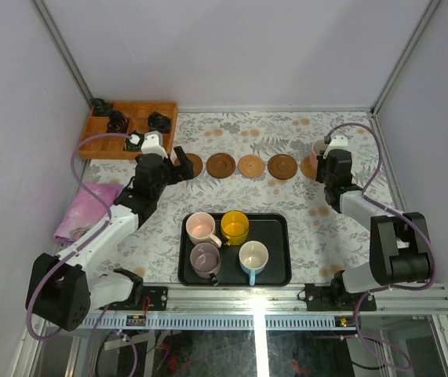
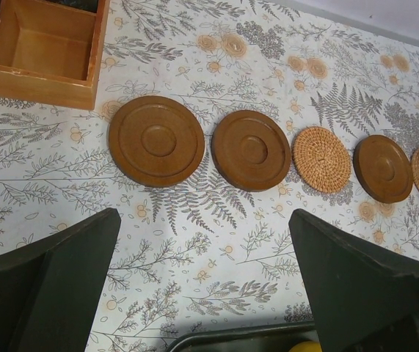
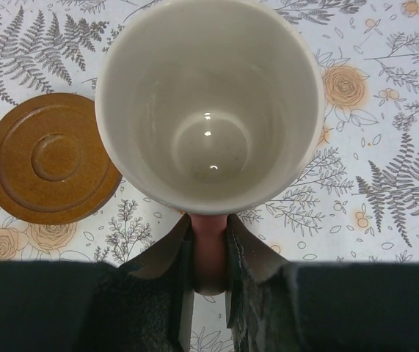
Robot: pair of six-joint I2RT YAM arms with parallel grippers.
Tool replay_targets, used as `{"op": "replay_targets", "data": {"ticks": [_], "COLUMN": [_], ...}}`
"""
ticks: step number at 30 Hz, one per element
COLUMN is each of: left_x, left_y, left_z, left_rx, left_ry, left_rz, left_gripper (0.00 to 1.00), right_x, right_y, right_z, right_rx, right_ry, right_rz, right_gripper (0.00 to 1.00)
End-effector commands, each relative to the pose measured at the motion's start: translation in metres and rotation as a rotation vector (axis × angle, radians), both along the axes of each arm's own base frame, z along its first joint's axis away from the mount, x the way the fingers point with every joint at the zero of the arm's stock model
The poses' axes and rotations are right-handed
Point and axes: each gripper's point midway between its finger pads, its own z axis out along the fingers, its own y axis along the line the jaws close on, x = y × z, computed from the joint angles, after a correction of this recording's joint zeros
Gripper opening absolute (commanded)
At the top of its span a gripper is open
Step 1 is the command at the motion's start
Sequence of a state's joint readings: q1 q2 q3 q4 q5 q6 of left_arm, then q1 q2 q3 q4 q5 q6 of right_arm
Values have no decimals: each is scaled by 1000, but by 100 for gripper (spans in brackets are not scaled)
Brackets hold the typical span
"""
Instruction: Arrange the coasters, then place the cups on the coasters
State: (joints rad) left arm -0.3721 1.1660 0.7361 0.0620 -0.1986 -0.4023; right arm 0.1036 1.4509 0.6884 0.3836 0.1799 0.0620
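Standing by the table, I saw the right gripper (image 3: 209, 253) clenched on the pink handle of the white cup (image 3: 208, 103), one finger on either side of the handle. The cup sat upright directly ahead of those fingers, at the far right end of the row of coasters (image 1: 251, 166). The fourth coaster (image 3: 51, 158), a smooth wooden one, lay just beside the cup on its left and clear of it. The last coaster (image 1: 310, 166) showed only as a sliver beneath the cup and gripper, and I could not tell whether the cup rested on it or hung above it. On the other side the left gripper (image 2: 203, 216) was released, its fingers spread wide with nothing but flowered cloth between them. The leftmost coaster (image 2: 156, 139) lay just ahead of it, towards its left finger, and neither finger touched a disc. The five discs ran in one line across the cloth, three of smooth wood and two woven. Nearer the arms the black tray (image 1: 274, 236) held the other four: the pale pink cup (image 1: 201, 228) and yellow cup (image 1: 234, 227) at the back, the mauve-grey cup (image 1: 205, 258) and blue-handled cup (image 1: 253, 258) in front. A wooden box (image 1: 129, 129) stood at the far left corner, with a pink cloth (image 1: 86, 208) near the left arm.
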Motion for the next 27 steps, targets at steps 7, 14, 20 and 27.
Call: {"op": "replay_targets", "data": {"ticks": [7,14,20,27], "left_x": [7,7,6,7], "left_y": [1,1,1,1], "left_z": [2,-3,-6,-7], "left_rx": [-7,-3,-2,-5], "left_ry": [-36,-23,-19,-18], "left_rz": [10,11,13,13], "left_gripper": [100,100,100,100], "right_x": [34,41,44,47], "right_y": [2,3,3,3], "right_z": [43,40,38,43], "right_rx": [40,46,43,34], "right_ry": [-191,-183,-180,-195], "right_rz": [8,14,18,23], "right_gripper": [0,0,0,0]}}
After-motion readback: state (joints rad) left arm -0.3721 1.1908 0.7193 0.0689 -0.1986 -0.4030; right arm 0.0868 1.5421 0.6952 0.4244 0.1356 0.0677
